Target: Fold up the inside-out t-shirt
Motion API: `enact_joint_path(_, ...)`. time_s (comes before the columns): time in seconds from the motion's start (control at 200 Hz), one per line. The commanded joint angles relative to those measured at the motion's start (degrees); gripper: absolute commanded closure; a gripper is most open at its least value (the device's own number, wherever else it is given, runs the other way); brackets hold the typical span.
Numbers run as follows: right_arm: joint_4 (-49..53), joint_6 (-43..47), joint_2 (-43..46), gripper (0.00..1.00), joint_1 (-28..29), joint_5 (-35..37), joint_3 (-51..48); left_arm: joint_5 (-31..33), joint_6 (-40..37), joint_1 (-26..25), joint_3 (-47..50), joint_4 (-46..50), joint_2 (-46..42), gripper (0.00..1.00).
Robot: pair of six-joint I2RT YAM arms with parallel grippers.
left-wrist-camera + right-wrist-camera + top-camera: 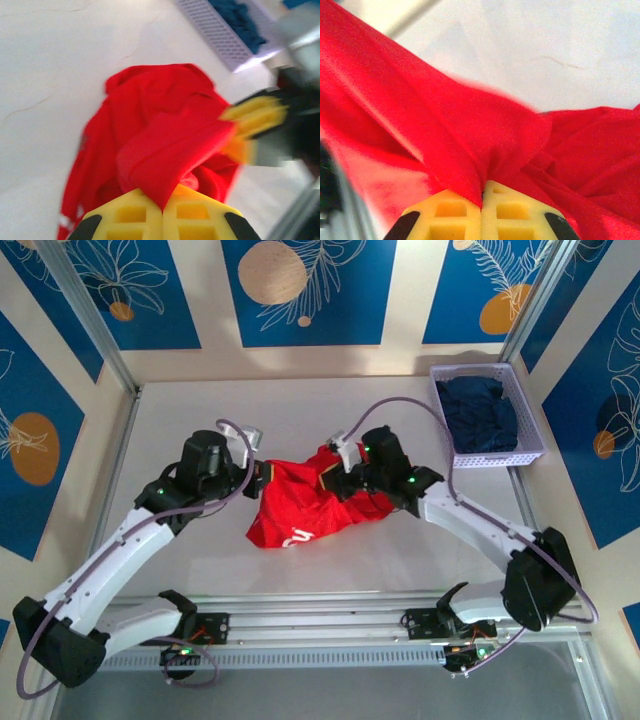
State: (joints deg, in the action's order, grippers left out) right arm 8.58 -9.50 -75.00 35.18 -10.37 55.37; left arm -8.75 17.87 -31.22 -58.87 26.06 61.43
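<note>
The left gripper [162, 212] is clenched on a fold of the t-shirt [160, 120]. In the left wrist view its 2 yellow fingers [130, 215] meet, with a point of red cloth pinched in the seam between them. From there the cloth rises as a thick rolled ridge toward the right gripper [252, 120], whose yellow fingers show blurred at the far end of that ridge. In its own wrist view the right gripper [482, 195] is likewise closed on the t-shirt [470, 125]. The cloth bunches into the line where the 2 fingers [520, 212] press together and fans out from it to either side in taut folds.

Seen from above, the 2 grippers face each other across the upper part of the red cloth. The left gripper [258, 476] is at its left edge and the right gripper [343, 478] at its upper right. The t-shirt [300, 512] lies crumpled about the middle of the pale worktop [190, 410], between the 2 arms, with a bit of white marking at its near lower edge.

Well apart from it, in the far right corner, a lavender slatted basket [492, 458] holds a dark navy garment [480, 412]. Blue wall panels [300, 290] with orange discs and white leaf drawings stand behind the worktop.
</note>
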Motion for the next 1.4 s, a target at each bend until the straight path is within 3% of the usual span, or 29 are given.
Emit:
enact_joint_path(0.0, -3.64, -7.25, 5.49, 1.0, -1.83, -11.59, -0.56, 9.81, -0.65, 0.46, -1.59, 2.62, 2.9, 1.0)
enact_joint_path(0.12, -6.31, -11.17, 6.62, 1.0, -2.48, -14.86, -1.21, 12.71, -1.11, 0.46, -3.09, 2.9, 6.37, 0.98)
enact_joint_path(0.24, -9.4, -14.52, 6.19, 1.0, -2.99, -16.29, -2.14, 13.16, -1.04, 0.4, -4.1, 3.9, 7.32, 0.81)
enact_joint_path(0.39, -11.92, -16.92, 4.88, 1.0, -3.27, -16.66, -2.61, 10.97, 0.11, -0.64, -1.06, 3.88, 2.39, 0.59)
enact_joint_path(0.51, -12.82, -17.66, 4.12, 1.0, -3.52, -17.07, -2.51, 8.03, 0.93, -2.79, 3.34, 1.46, -3.77, 0.5)
enact_joint_path(0.66, -12.35, -17.57, 3.48, 1.0, -4.02, -17.11, -1.93, -0.32, -1.4, -5.82, 7.59, -4.91, -7.64, 0.58)
enact_joint_path(0.825, -12.4, -17.75, 3.49, 1.0, -4.15, -17.24, -2.1, -6.98, -5.3, -8.29, 4.44, -6.95, -2.32, 0.61)
enact_joint_path(1.235, -11.55, -17.49, 4.41, 1.0, -4.5, -17.08, -2.38, -4.9, -10.0, -8.5, -1.97, -6.68, 10.32, 0.58)
enact_joint_path(1.395, -11.46, -17.4, 4.39, 1.0, -4.67, -17.21, -2.52, -3.55, -10.51, -8.5, -3.08, -7.08, 12.51, 0.64)
